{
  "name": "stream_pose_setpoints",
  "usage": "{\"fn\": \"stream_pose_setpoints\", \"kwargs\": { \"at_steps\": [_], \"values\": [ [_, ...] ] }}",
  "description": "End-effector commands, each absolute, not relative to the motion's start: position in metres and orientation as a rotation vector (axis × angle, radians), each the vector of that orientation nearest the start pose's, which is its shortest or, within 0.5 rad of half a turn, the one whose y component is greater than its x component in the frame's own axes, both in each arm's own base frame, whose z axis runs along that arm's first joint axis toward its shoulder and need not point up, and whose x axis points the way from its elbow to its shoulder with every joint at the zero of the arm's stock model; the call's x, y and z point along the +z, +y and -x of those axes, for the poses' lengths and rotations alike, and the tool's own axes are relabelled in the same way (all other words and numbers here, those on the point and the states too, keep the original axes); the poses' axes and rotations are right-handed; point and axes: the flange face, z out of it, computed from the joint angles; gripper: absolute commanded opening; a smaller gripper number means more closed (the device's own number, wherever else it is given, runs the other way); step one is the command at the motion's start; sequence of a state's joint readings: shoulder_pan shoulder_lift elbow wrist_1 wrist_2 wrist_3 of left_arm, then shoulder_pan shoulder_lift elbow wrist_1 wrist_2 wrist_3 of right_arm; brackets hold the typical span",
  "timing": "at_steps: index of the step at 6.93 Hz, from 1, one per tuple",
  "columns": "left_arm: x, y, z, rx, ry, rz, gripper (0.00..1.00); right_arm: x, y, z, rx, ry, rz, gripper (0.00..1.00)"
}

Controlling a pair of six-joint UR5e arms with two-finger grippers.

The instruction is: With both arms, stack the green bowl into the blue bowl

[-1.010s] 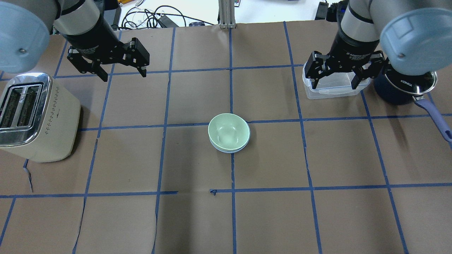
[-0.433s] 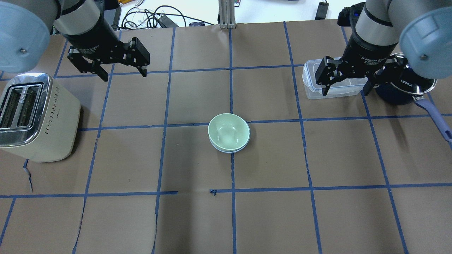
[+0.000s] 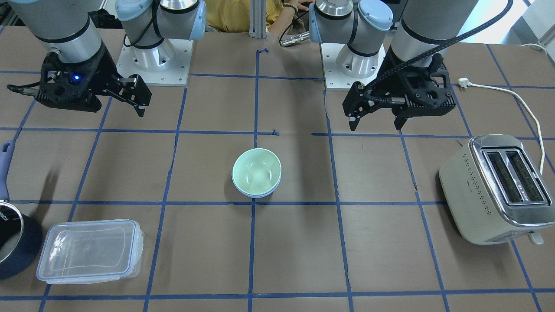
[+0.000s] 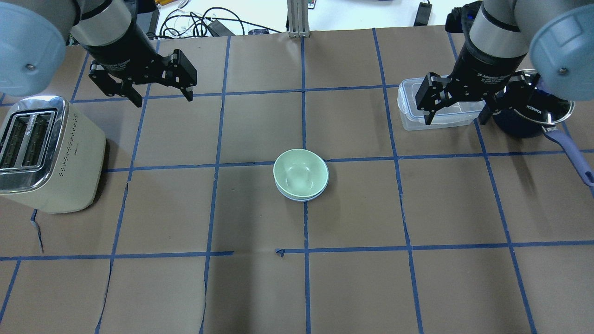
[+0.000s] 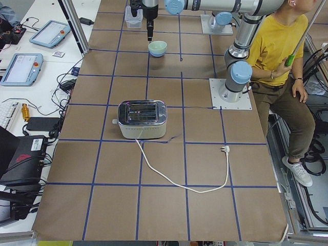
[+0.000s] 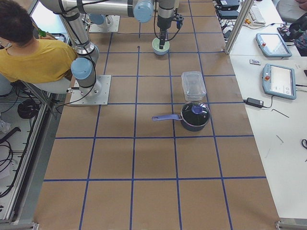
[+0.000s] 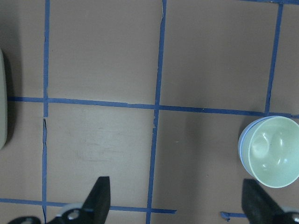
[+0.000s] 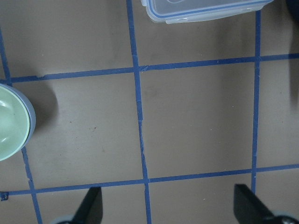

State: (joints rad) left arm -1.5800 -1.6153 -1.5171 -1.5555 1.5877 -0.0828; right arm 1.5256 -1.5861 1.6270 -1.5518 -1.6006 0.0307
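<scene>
Overhead: the right gripper [image 4: 455, 121] has drifted toward the view's right since 1.0 s ago. The left gripper [image 4: 163, 101] and the bowls are unchanged. Both jaws are spread wide and hold nothing. The pale mint-green glossy bowl [image 4: 299, 178] sits nested in the periwinkle-blue glossy bowl [image 4: 304, 198], with only a thin blue rim showing. The stack lies between the grippers, well apart from each.
Front view: same nest, upright.
Left wrist: stack beyond the fingertip on the view's right.
Right wrist: stack beyond the fingertip on the view's left. A clear rectangular plastic container [image 8: 205, 9] lies ahead.
</scene>
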Motion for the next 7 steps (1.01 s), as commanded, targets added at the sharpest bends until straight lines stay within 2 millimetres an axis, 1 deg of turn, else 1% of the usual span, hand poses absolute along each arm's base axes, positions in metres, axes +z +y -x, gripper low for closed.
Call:
{"fn": "stream_pose_setpoints", "kwargs": {
  "at_steps": [1, 3, 7],
  "values": [
    [0.494, -0.512, 0.136, -0.04, 3.123, 0.115, 1.0, 0.467, -0.484, -0.11, 0.093, 3.165, -0.115, 1.0],
    [0.494, -0.512, 0.136, -0.04, 3.123, 0.115, 1.0, 0.466, -0.483, -0.111, 0.097, 3.161, -0.113, 1.0],
    [0.494, -0.512, 0.136, -0.04, 3.123, 0.115, 1.0, 0.457, -0.485, -0.11, 0.112, 3.165, -0.115, 1.0]
  ]
}}
